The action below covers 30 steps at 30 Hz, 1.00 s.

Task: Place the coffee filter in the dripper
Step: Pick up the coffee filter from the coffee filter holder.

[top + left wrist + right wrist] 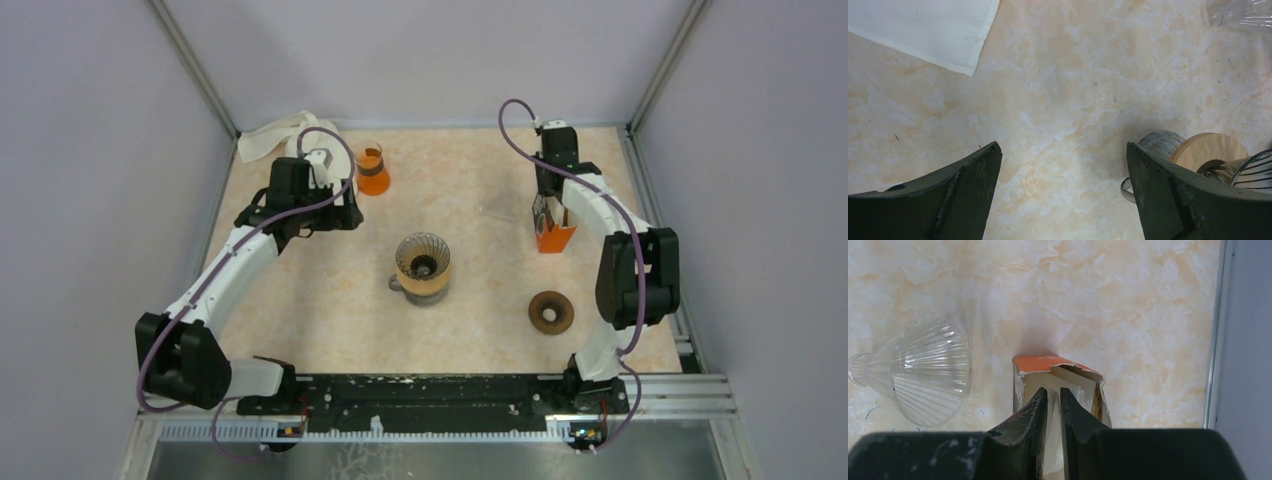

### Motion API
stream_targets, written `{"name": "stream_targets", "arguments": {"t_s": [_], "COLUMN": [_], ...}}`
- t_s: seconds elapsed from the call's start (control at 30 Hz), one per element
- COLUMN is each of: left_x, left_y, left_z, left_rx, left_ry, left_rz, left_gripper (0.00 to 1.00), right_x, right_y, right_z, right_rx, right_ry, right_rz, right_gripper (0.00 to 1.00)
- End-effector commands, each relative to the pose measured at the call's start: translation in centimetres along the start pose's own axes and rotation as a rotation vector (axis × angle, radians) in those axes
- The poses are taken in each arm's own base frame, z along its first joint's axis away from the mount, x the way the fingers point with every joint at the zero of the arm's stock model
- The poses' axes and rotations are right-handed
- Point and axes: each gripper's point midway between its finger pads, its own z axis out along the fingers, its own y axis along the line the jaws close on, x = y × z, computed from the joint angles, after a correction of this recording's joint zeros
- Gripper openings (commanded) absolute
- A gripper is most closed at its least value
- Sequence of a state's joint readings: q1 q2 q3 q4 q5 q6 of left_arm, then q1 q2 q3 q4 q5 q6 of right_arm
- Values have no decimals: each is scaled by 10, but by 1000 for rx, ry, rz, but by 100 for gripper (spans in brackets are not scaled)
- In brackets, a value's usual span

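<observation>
- Brown ring [551,312]: flat on table [470,330], near-R part, apart from the rest.
- Dripper [422,262]: table centre, upright; ribbed cone in wood collar on a grey mug [1160,142].
- L gripper [1063,150]: jaws wide apart, nothing btwn them, over bare top to L of dripper.
- Orange box [553,238]: upright twd R edge, top torn open. White coffee filter [1054,445] sits inside it.
- R gripper [1053,392]: fingers down in box, pinched almost together on the filter.
- Clear ribbed glass cone [923,370]: on its side, near box.
- Beaker w/ orange liquid [372,172]: twd far edge, L of centre.
- White cloth [275,135]: far-L corner.
</observation>
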State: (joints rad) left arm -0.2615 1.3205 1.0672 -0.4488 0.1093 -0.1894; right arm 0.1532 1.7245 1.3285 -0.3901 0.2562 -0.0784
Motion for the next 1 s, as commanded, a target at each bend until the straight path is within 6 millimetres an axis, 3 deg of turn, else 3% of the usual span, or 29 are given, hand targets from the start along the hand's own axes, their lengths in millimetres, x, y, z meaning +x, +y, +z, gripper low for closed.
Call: {"name": "stream_targets", "arguments": {"t_s": [0.0,0.27,0.43,0.67,0.97], "left_x": [-1,-1,-3,-7,-22], "left_y": [-1,-1,-3,-11,-33], "left_z": [2,1,0,-5,-22], "left_rx": [15,18,30,70,164], "left_ry": [-6,-8,-13,-37,-105], "left_rz": [9,8,13,18,4], "left_gripper": [99,99,99,99,99], "right_x": [3,8,6,-7,-39], "right_y": [1,7,6,1,-7], "right_z": [1,3,-2,-20,-68], "right_rx": [0,-27,-27,-27,-41], "right_ry": [3,17,9,-28,-123], "right_rz": [1,11,25,38,77], "right_gripper": [16,15,7,0,0]}}
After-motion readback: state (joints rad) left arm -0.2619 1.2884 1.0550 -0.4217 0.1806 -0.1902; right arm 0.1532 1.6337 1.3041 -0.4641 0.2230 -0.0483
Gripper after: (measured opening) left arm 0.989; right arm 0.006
